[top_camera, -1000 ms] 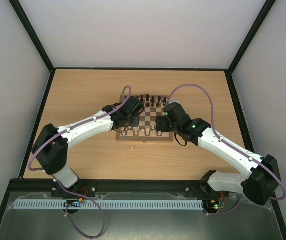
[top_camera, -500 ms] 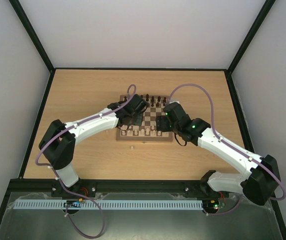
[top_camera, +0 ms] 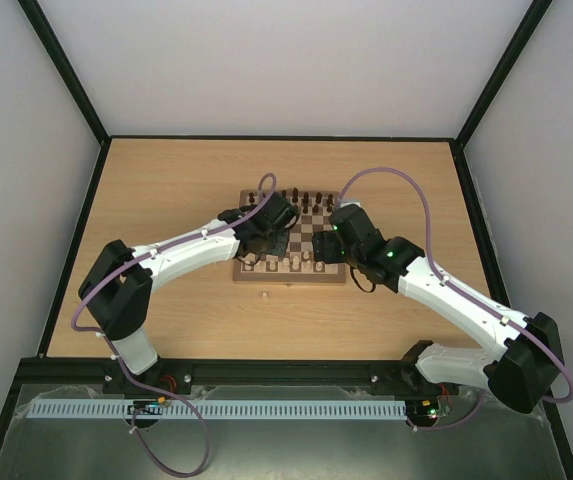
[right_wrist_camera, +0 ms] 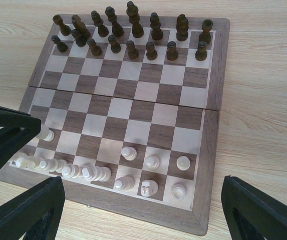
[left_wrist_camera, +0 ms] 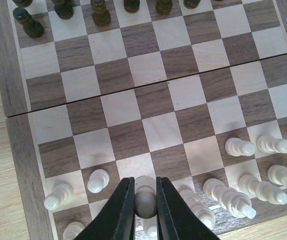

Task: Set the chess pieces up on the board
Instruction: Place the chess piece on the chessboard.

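The left gripper (left_wrist_camera: 144, 182) is clamped on a pale cream pawn (left_wrist_camera: 145, 200). The pawn is held upright, its smooth round head facing the camera, over the near rows of the board (left_wrist_camera: 14, 80). Beside it, other pale chess pieces (left_wrist_camera: 233, 197) stand upright. The right gripper (right_wrist_camera: 142, 200) hangs with its jaws wide apart over the near right edge.

Dark brown pieces (right_wrist_camera: 156, 27) stand in roughly two rows — wood-grain table (right_wrist_camera: 263, 100) around, white walls (top_camera: 266, 60) beyond.
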Controlling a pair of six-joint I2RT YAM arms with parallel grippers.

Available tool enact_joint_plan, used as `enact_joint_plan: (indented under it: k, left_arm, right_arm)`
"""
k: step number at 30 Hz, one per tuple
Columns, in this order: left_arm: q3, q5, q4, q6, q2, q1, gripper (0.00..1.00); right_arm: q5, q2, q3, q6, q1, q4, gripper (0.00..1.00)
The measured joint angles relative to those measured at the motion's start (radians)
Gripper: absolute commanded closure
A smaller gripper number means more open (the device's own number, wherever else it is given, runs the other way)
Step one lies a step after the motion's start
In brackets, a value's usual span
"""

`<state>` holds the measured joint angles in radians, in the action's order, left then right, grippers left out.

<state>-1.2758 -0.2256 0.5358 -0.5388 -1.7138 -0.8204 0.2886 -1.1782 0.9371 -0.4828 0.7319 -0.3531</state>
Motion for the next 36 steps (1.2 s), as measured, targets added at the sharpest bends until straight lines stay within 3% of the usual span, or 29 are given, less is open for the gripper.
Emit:
enact_joint_plan:
  k: [36]
  left_arm:
    - [0.06, 0.016, -0.051, 0.002, -0.08, -0.005, 0.96]
  right_arm:
    - [-0.024, -0.002, 0.0, 0.0, -0.002, 0.0, 0.14]
